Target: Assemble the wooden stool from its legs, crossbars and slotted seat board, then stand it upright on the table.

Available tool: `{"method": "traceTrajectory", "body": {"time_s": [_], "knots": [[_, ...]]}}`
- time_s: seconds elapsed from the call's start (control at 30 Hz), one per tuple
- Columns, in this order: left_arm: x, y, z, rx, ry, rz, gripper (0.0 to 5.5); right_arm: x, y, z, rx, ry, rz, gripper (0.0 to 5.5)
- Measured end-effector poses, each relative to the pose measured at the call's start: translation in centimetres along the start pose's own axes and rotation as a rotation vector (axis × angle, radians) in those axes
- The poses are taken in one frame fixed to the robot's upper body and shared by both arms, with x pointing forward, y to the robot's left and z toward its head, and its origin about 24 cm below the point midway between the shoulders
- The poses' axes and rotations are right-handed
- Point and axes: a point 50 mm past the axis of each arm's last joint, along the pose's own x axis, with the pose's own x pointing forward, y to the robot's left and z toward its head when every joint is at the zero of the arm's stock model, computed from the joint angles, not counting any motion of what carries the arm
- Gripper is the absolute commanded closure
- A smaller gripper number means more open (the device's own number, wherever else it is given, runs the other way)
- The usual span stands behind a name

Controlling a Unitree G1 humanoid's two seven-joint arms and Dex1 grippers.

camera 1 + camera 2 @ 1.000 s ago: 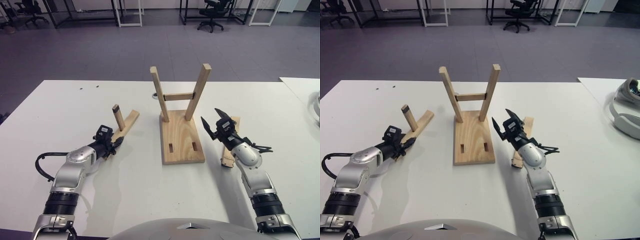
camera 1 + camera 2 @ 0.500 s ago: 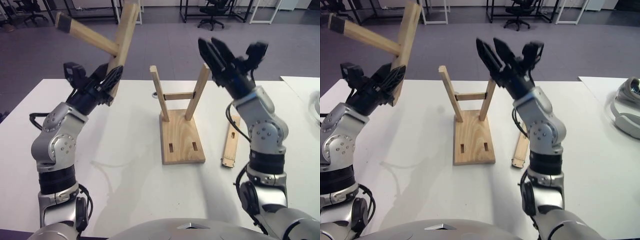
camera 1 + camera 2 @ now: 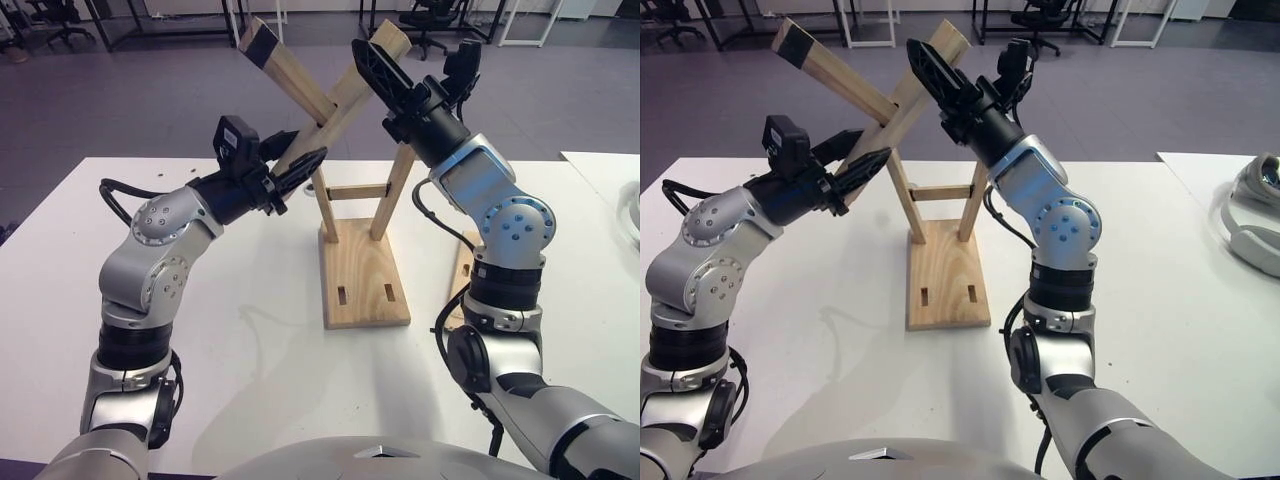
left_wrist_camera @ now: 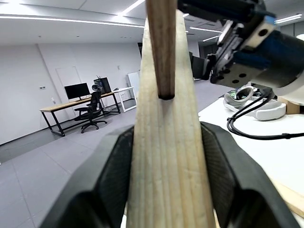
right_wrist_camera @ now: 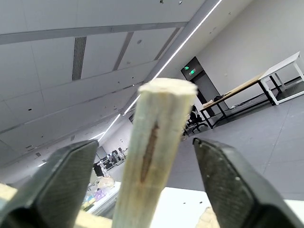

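Observation:
The slotted seat board [image 3: 365, 290] lies flat mid-table with two legs [image 3: 319, 188] and a crossbar [image 3: 357, 193] standing up from its far end. My left gripper [image 3: 296, 168] is shut on another wooden leg [image 3: 345, 95], held slanted in the air above the board. A crossbar [image 3: 283, 62] sticks out of that leg [image 4: 164, 156]. My right gripper [image 3: 388, 82] is open at the leg's upper end [image 5: 156, 137], one finger [image 5: 71, 185] on each side with gaps. A loose leg [image 3: 464, 262] lies on the table behind my right arm.
A white headset [image 3: 1252, 215] rests on the neighbouring table at the far right. Bare table stretches left and in front of the seat board. Desks and office chairs stand far behind.
Both arms rose from the table. The left one lifted the leg with its crossbar and swung it over the seat board. The right gripper left the loose leg and came to the held leg's upper end.

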Motion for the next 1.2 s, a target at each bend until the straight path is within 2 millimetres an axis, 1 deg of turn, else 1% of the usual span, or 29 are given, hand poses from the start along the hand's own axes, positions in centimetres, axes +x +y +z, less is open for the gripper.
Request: {"method": "traceTrajectory", "body": {"time_s": [0.1,0.13,0.23,0.33,0.37,0.4,0.43,0.47,0.5,0.57,0.63,0.67,0.73,0.8,0.87,0.97,1.03,1.13,1.2], "knots": [[-0.1,-0.5,-0.7,0.014,0.026,-0.025,3.46,-0.6,-0.4,0.2,0.094,0.012,-0.035,2.95],[0.0,-0.7,-0.8,0.024,0.028,-0.035,3.46,-0.7,-0.4,0.2,0.108,0.021,-0.047,3.21],[-0.1,-1.0,-1.3,0.041,0.058,-0.053,3.46,-1.4,-1.3,-0.7,0.117,0.069,-0.102,3.77],[-0.1,-1.4,-2.0,0.038,0.092,-0.07,3.46,-2.3,-2.1,-1.4,0.136,0.077,-0.134,4.19],[-0.1,-1.7,-2.3,0.032,0.103,-0.082,3.46,-2.9,-2.3,-1.7,0.159,0.069,-0.142,4.2],[-0.1,-1.8,-2.4,0.03,0.107,-0.089,3.09,-3.2,-2.4,-1.8,0.161,0.065,-0.146,4.2],[-0.1,-2.0,-2.6,0.029,0.114,-0.099,2.98,-3.6,-2.5,-1.9,0.166,0.057,-0.159,4.26],[-0.1,-2.4,-2.5,0.03,0.109,-0.123,2.83,-4.5,-2.7,-1.9,0.157,0.03,-0.196,4.39],[-0.1,-2.5,-2.5,0.032,0.105,-0.129,2.72,-5.7,-3.6,-2.1,0.149,0.009,-0.271,4.45],[-0.4,-2.5,-2.9,0.019,0.114,-0.116,2.32,-9.0,-4.7,-2.5,0.082,-0.046,-0.417,4.46],[-0.8,-2.6,-3.6,-0.006,0.127,-0.098,1.92,-11.4,-4.7,-2.8,0.039,-0.089,-0.51,4.46],[-1.0,-2.6,-3.9,-0.017,0.133,-0.085,1.79,-12.1,-4.7,-2.9,0.027,-0.094,-0.543,4.46],[-1.7,-2.1,-4.5,-0.045,0.143,-0.013,1.44,-14.6,-4.9,-3.1,0.015,-0.115,-0.638,4.46],[-2.2,-1.7,-4.9,-0.058,0.149,0.044,1.19,-16.2,-5.3,-3.3,0.024,-0.107,-0.708,4.46],[-2.5,-2.0,-5.1,-0.073,0.148,0.058,0.85,-17.1,-5.3,-3.0,0.01,-0.107,-0.744,4.46],[-3.1,-1.9,-5.2,-0.077,0.151,0.088,0.21,-17.5,-5.2,-2.3,-0.004,-0.109,-0.746,4.46],[-3.1,-2.0,-5.3,-0.083,0.149,0.095,0.1,-17.7,-5.1,-2.2,0.005,-0.101,-0.749,4.46],[-3.4,-2.1,-5.3,-0.086,0.149,0.11,0.1,-18.7,-5.1,-2.0,0.003,-0.078,-0.787,4.46],[-3.6,-2.0,-5.4,-0.089,0.152,0.126,0.1,-19.2,-4.8,-1.8,-0.004,-0.064,-0.796,4.46]]}}
